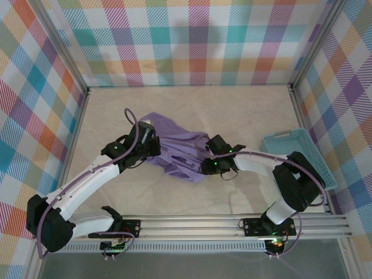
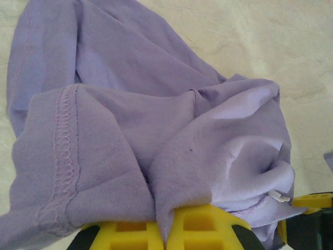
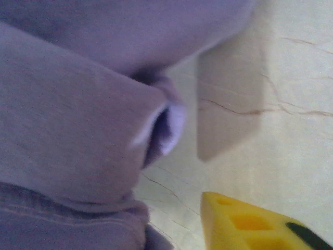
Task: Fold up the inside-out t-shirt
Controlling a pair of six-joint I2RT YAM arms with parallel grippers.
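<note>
The inside-out t-shirt (image 1: 181,152) lies bunched in a lavender heap on the middle of the table, between my two grippers. At the heap's left edge, my left gripper (image 1: 152,149) is shut on a fold of it. The left wrist view shows that fabric (image 2: 130,104) pinched between the yellow fingers of the left gripper (image 2: 165,229), with a stitched hem to the left. My right gripper (image 1: 207,165) is at the heap's right edge. In the right wrist view one yellow finger (image 3: 244,224) shows, with bare table between it and the cloth (image 3: 67,130). The cloth hides the other finger.
A light blue plastic basket (image 1: 299,157) stands at the table's right edge, beside the right arm. The beige tabletop (image 1: 192,104) stretches behind the shirt to the checked back wall. An aluminium rail (image 1: 232,224) runs along the near edge.
</note>
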